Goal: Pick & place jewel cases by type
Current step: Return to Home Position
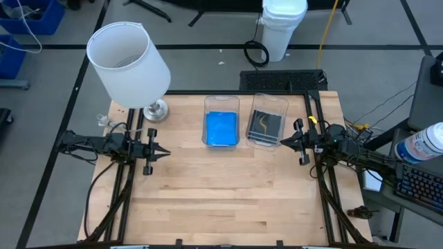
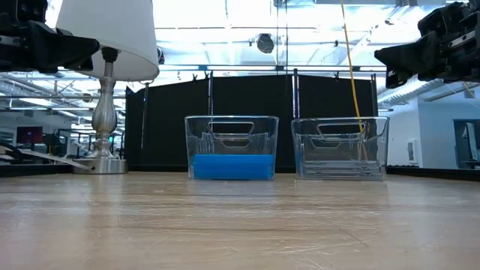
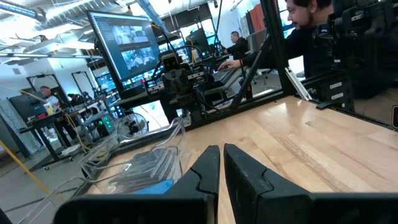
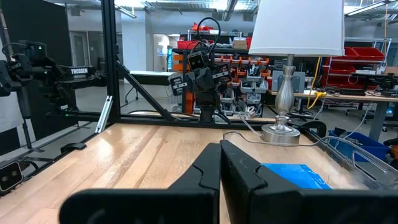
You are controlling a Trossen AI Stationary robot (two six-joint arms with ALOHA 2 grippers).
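Bright blue jewel cases [image 1: 221,128] lie stacked flat in the left clear bin [image 1: 221,104]; they show as a blue band [image 2: 232,166] in the low view. Grey cases with dark inserts [image 1: 266,125] lie in the right clear bin [image 1: 270,103]. My left gripper [image 1: 166,151] hovers at the table's left side, shut and holding nothing, fingers pointing level toward the bins. My right gripper [image 1: 282,142] hovers at the right side near the right bin, also shut with nothing in it. Both sit well above the table in the low view.
A lamp with a white shade [image 1: 129,64] stands on its silver base [image 1: 155,110] at the table's far left corner. The two bins sit side by side at the far middle. Bare wooden table [image 1: 221,200] stretches across the near half. People sit at desks beyond the table.
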